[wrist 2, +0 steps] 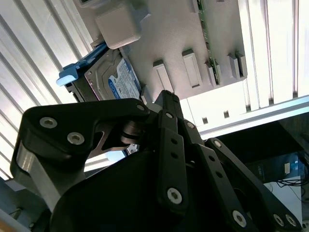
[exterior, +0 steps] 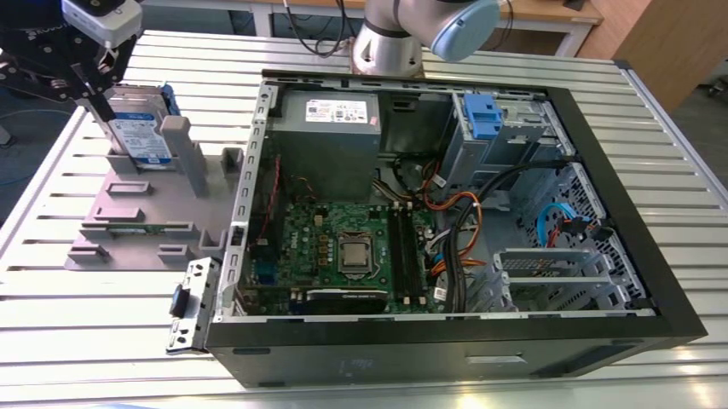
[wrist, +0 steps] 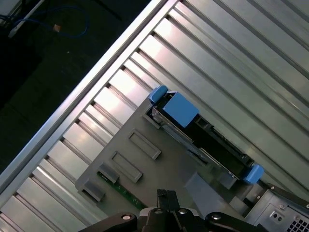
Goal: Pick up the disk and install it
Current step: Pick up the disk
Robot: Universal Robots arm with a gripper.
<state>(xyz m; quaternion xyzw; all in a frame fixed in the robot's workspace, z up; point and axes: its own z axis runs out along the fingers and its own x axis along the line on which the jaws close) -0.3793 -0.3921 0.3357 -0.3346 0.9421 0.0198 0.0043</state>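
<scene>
The disk (exterior: pixel 146 132) is a silver drive with a white-and-blue label in a blue bracket. It stands on edge in the grey plastic stand (exterior: pixel 125 213) on the exterior view's left. My gripper (exterior: pixel 97 102) hangs in front of the disk's labelled face, close to it. The second wrist view looks past the black gripper (wrist 2: pixel 159 104) links to the labelled face of the disk (wrist 2: pixel 120 79) leaning against the stand (wrist 2: pixel 183 34). In the first wrist view the disk (wrist: pixel 193 130) is seen edge-on, with blue tabs at both ends and the gripper (wrist: pixel 166 198) beside the stand (wrist: pixel 145 164).
An open computer case (exterior: pixel 455 341) lies on the slatted metal table (exterior: pixel 68 332), with a motherboard, a grey power-supply box (exterior: pixel 330 128) and a drive cage with a blue latch (exterior: pixel 483 115). A green memory stick (exterior: pixel 142 228) rests in the stand. A loose metal bracket (exterior: pixel 187 307) lies beside the case.
</scene>
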